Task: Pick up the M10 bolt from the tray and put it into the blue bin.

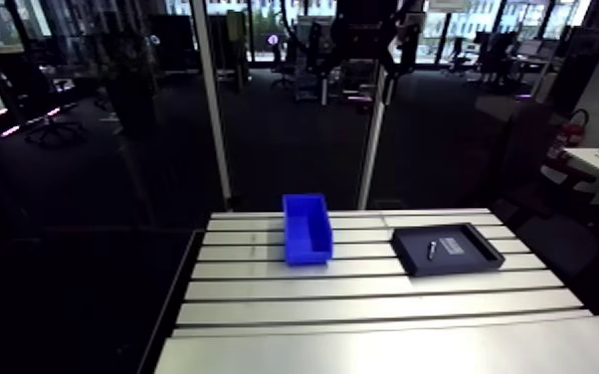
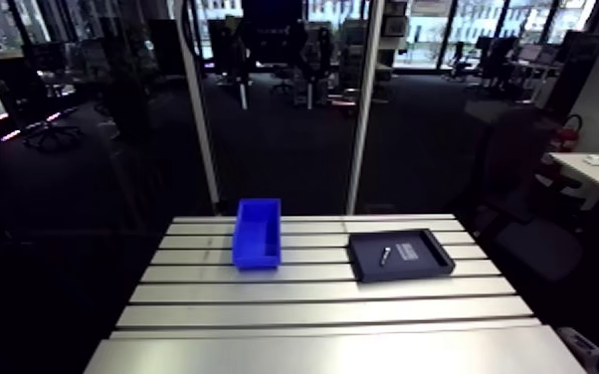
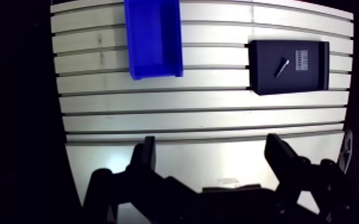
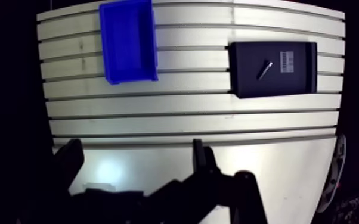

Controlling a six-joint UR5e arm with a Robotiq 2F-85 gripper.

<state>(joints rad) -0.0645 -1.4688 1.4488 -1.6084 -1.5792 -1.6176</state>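
Observation:
A small silvery M10 bolt [image 3: 282, 67] lies near the middle of a black tray [image 3: 265, 80], beside a pale label in the tray. A blue bin [image 3: 153, 70] stands on the slotted table, a good way to one side of the tray, with nothing in it. My gripper [image 3: 212, 152] hangs high over the table's near part, well short of both bin and tray. Its two dark fingers [image 3: 146, 154] are spread wide apart and hold nothing. In the arm view the bolt [image 1: 431, 248] shows in the tray [image 1: 475, 261], right of the bin [image 1: 306, 239].
The slotted aluminium table [image 1: 363, 298] has a smooth plate along its near edge. Two upright frame posts [image 1: 212, 99] rise behind its far edge. The floor beyond the table's sides is dark.

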